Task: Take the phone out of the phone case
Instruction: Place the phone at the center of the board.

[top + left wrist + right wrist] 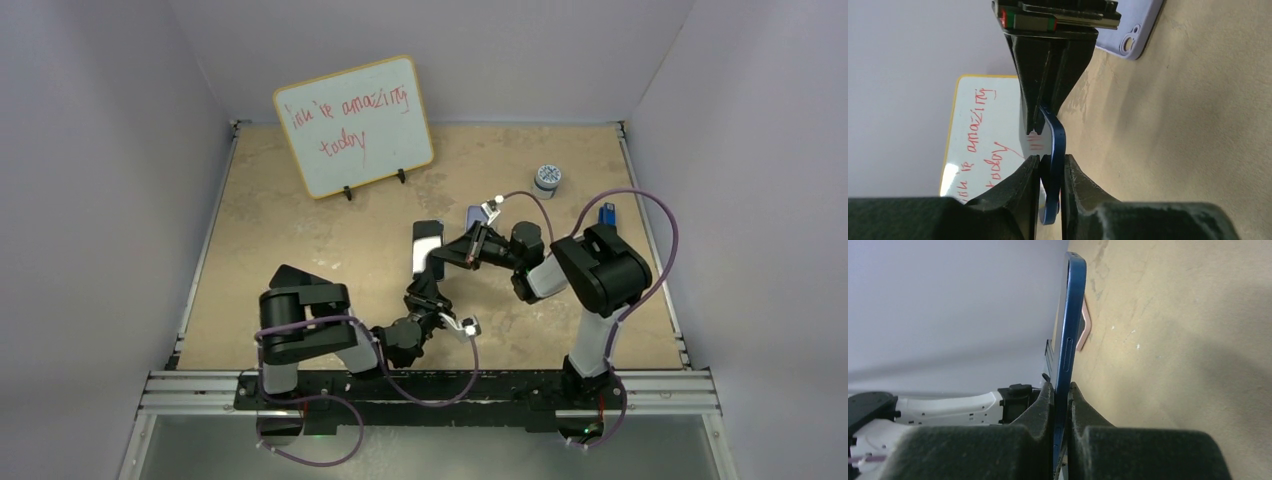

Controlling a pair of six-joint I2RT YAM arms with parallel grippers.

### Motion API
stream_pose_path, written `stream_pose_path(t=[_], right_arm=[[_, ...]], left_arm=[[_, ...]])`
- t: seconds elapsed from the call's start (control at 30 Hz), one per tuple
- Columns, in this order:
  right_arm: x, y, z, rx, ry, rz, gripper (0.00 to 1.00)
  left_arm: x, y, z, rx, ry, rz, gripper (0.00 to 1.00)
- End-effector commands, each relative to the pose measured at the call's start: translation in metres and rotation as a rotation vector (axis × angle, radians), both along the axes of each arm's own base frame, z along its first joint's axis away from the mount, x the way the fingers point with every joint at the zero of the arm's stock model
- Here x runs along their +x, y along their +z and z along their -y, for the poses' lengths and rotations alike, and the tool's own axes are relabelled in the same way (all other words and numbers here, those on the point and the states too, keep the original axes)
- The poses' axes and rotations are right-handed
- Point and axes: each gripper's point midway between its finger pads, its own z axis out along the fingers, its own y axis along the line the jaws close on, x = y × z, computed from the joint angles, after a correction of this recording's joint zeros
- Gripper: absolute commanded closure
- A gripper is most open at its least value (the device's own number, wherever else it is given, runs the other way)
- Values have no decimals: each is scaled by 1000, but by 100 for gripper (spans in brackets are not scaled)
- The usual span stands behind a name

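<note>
Arms meet over the middle of the tan table (pixel 300 210). Between them is the phone (pixel 424 250). It is blue and thin, and it is held flat in the air, off the table.

The left pincer (pixel 428 278) reaches up from the near side. In its own camera, the left pincer (pixel 1050 165) has a black finger on each side of the phone (pixel 1058 140), but it is opening, so it is letting go of the phone. The right pincer (pixel 1040 125) comes down from the top of that view and grips the other end.

The right pincer (pixel 445 258) comes in from the right side. In its own camera, the right pincer (pixel 1062 390) is pressed together hard on the phone (pixel 1073 315), with no gap to see. The thin blue edge sticks out past the fingers.

The phone case (pixel 1133 30) is light purple. It lies flat on the table, apart from the phone. From above, the phone case (pixel 472 214) is just behind the right pincer.

A whiteboard (pixel 355 125) with red writing stands at the back of the table. A small round tin (pixel 547 177) sits at the back right.
</note>
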Motion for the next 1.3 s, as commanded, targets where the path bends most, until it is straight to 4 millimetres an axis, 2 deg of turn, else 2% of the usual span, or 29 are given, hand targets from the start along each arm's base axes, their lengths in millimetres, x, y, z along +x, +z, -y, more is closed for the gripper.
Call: stream_pose_path(t=[0.0,0.1,0.23,0.5,0.57,0.67,0.77,0.83,0.9,1.1,1.27], right_arm=[[8,20,3,-35,17,224,100],[13,18,12,-71,-15,235,100],[21,13,22,-137,-52,238,100],[38,3,40,-334,-130,248,100],[42,2,43,-384,-140,251,100],[53,4,48,-451,-165,262,100],[54,4,47,-454,-170,226,100],[55,3,41,-460,-167,205,100],[54,-1,25,-483,-148,187,100],[66,-6,-19,-460,-146,123,100],[80,-8,-38,-451,-177,95,100]], left_arm=[[-8,47,10,-347,-53,-94,76],[-11,48,8,-383,-59,-153,63],[-15,51,5,-413,-61,-214,50],[-19,61,-9,-541,-82,-428,38],[-16,65,-20,-593,-55,-471,36],[-2,79,-49,-757,21,-514,33],[10,89,-78,-927,80,-528,27],[15,92,-97,-990,148,-520,25],[20,91,-119,-1046,249,-480,22],[26,90,-154,-1189,406,-420,18],[23,93,-189,-1313,513,-330,14]])
